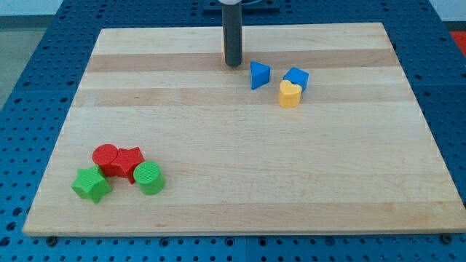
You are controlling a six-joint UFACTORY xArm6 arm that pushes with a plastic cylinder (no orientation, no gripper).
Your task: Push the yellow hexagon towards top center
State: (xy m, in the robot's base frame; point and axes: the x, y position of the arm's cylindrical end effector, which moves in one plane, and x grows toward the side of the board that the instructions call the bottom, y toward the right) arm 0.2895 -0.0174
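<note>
My dark rod comes down from the view's top centre, and my tip [233,64] rests on the wooden board [240,182] near its top edge. The yellow hexagon [223,46] shows only as a thin yellow-orange sliver at the rod's left side. The rest of it is hidden behind the rod. My tip is right in front of it, on its lower side; I cannot tell whether they touch.
A blue triangle [259,74], a blue block [296,76] and a yellow heart [289,94] lie just right of my tip. At the lower left are a red circle [105,155], a red star [129,161], a green star [91,184] and a green cylinder [149,177].
</note>
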